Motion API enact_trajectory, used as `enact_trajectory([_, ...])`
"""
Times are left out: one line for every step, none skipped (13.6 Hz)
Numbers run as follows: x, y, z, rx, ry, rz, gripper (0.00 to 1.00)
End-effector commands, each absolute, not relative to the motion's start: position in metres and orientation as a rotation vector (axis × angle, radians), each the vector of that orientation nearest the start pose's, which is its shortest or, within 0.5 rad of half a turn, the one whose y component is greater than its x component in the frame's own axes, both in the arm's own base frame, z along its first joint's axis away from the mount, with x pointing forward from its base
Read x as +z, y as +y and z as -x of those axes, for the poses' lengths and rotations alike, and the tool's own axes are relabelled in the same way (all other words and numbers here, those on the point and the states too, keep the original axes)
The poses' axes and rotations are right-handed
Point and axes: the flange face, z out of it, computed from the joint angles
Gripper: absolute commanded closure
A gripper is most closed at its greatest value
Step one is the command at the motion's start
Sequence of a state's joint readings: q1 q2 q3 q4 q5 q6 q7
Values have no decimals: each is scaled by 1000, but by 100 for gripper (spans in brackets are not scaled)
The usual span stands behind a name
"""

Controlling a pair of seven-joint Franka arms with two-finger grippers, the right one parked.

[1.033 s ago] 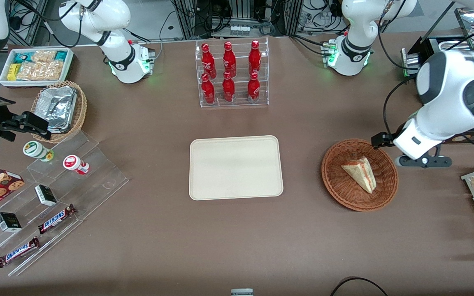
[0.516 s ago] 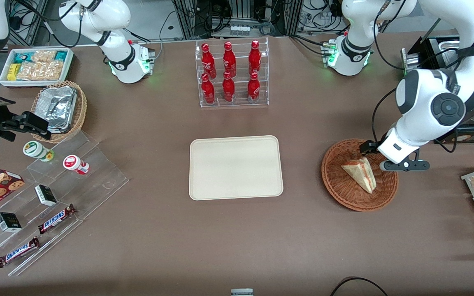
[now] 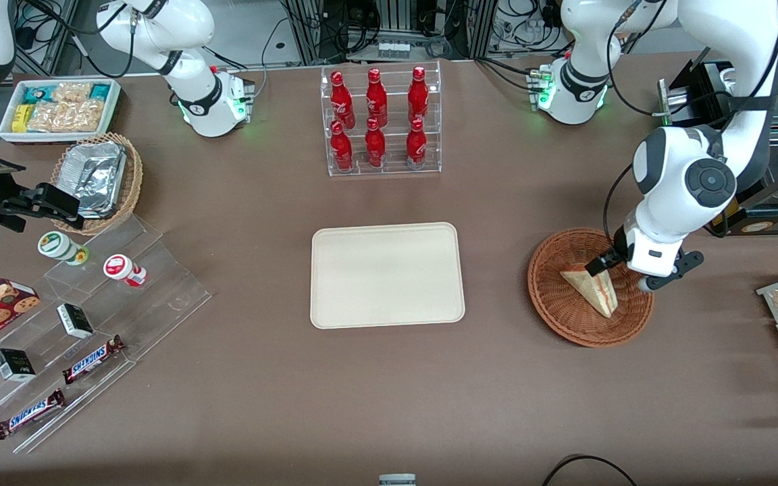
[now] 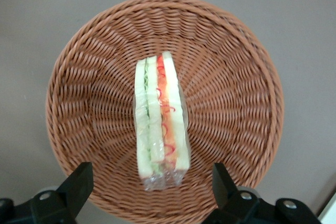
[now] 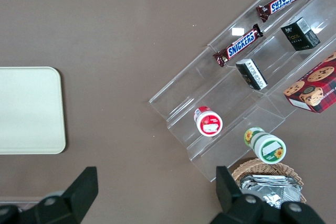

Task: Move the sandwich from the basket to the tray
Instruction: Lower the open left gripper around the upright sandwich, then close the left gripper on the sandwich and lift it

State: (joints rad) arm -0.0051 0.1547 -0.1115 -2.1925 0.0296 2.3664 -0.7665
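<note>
Hovering above the reddish-brown wicker basket (image 3: 590, 287), the left arm's gripper (image 4: 149, 187) hangs with its fingers (image 4: 79, 181) spread wide and nothing between them, one finger to either side of the sandwich (image 4: 160, 120), apparently lined up to close across the bread's flat faces. The sandwich lies in the middle of the basket's woven bowl, cut edge up toward the wrist camera, which shows layers of pale bread with a green stripe and a red-orange stripe running its length under what looks like clear wrap. From the front it reads as a tan wedge (image 3: 591, 289), partly under the gripper. The cream tray (image 3: 387, 275) waits bare near the table's centre, well apart from the basket, toward the parked arm's end.
</note>
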Motion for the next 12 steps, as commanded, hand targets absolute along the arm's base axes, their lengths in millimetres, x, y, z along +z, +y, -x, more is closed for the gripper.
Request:
enact_trajectory([300, -68, -552, -40, -1188, 2926, 0])
enact_trajectory([295, -69, -552, -29, -1188, 2924, 0])
enact_trajectory([294, -68, -553, -30, -1197, 2922, 0])
enact_trajectory([288, -70, -554, -27, -1207, 2919, 0])
enact_trajectory([282, -69, -554, -13, -1210, 2914, 0])
enact_trajectory([276, -68, -553, 4, -1215, 2907, 0])
enact_trajectory([270, -69, -553, 20, -1214, 2903, 0])
enact_trajectory([265, -69, -552, 33, -1214, 2899, 0])
enact_trajectory([260, -68, -551, 47, -1215, 2894, 0])
enact_trajectory([257, -67, -551, 53, -1216, 2891, 0])
enact_trajectory([254, -67, -551, 62, -1216, 2889, 0])
enact_trajectory([252, -67, -550, 66, -1219, 2886, 15])
